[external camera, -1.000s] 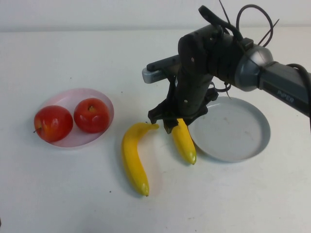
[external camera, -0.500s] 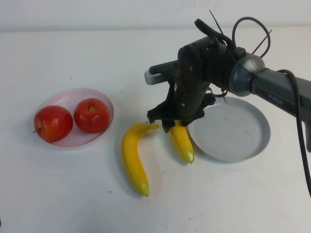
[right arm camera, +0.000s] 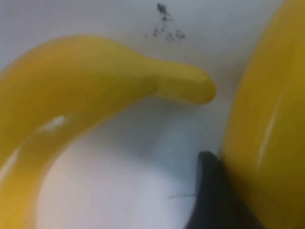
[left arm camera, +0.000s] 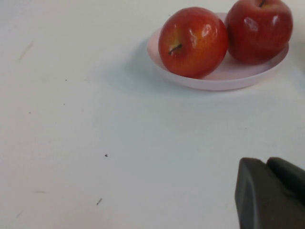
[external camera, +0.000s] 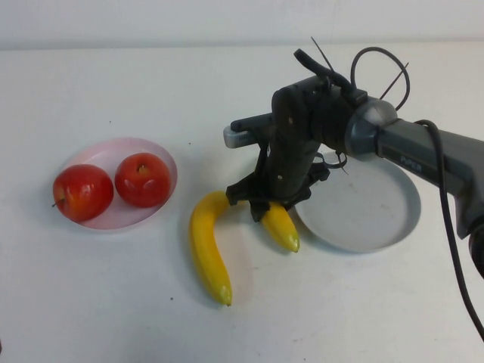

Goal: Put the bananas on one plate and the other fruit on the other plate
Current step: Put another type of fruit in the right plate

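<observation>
From the high view, two glossy yellow bananas are seen on the white table (external camera: 113, 302) between the plates. The longer banana (external camera: 206, 249) lies free, its long axis running from about 12 to 6 o'clock with the curve bowed toward 9; its upper end hooks toward 3 o'clock under the right gripper (external camera: 265, 203). The shorter banana (external camera: 280, 228) lies with its axis running roughly 11 to 5 o'clock, its greenish tip pointing toward 5 and its upper end hidden between the dark jaws, which are part open around it. The grey-blue plate (external camera: 378, 215) sits just beside this banana at 3 o'clock — round, shallow, with a raised rim, nothing resting in it. The pale pink plate (external camera: 151, 159), well apart at 9 o'clock, holds two shiny round red apples, the left apple (external camera: 83, 192) and the right apple (external camera: 142, 179), side by side and touching or nearly so.

In the left wrist view, both apples are seen seated in the pink plate, yellowish around the stem dimple. A dark corner of the left gripper (left arm camera: 269, 193) is shown above bare table; how its jaws stand cannot be told.

In the right wrist view, one dark fingertip (right arm camera: 217, 195) is close against the smooth skin of the shorter banana — the opposite finger is out of sight. The longer banana's narrow tip is seen close beside.
</observation>
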Available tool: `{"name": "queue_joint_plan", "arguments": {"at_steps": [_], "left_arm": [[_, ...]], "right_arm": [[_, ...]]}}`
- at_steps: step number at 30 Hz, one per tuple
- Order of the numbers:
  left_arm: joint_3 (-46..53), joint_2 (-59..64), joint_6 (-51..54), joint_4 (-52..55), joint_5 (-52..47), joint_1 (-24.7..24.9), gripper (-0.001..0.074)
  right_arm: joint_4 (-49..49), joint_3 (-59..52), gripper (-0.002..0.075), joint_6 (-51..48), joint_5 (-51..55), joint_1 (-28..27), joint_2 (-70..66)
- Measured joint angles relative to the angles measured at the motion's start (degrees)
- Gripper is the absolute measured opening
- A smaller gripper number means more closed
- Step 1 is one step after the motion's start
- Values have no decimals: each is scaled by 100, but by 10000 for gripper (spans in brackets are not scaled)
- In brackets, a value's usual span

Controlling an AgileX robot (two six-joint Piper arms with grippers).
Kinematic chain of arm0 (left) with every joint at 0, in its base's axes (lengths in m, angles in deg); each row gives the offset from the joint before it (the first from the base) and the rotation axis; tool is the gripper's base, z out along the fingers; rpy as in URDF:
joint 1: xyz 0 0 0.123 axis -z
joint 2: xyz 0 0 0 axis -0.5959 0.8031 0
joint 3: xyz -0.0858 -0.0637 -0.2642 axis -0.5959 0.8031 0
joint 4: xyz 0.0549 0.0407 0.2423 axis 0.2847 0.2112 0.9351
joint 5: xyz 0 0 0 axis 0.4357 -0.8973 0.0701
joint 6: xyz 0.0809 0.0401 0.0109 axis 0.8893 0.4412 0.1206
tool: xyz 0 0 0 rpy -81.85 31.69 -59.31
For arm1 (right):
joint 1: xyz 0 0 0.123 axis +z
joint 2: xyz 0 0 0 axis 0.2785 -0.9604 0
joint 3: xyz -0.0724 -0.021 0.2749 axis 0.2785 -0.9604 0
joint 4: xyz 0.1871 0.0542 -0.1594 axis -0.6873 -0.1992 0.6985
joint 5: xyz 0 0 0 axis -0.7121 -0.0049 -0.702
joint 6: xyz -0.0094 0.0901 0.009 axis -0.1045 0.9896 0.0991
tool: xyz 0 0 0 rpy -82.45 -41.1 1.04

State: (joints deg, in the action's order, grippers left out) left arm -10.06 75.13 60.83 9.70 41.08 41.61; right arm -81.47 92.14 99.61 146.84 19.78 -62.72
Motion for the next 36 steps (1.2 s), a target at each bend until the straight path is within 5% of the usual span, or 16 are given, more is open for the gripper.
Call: {"name": "queue_joint_plan", "arguments": {"at_steps": [13,26,36], "left_arm": [[0,0,0,0,0,0,4],[0,0,0,0,0,0,4],[0,0,0,0,0,0,4]], "right_arm": [[263,501,300,0,747,112,720],[762,-1528,300,150,788,-906,1890],[495,-2191,320,160,-93,-967,1818]]}}
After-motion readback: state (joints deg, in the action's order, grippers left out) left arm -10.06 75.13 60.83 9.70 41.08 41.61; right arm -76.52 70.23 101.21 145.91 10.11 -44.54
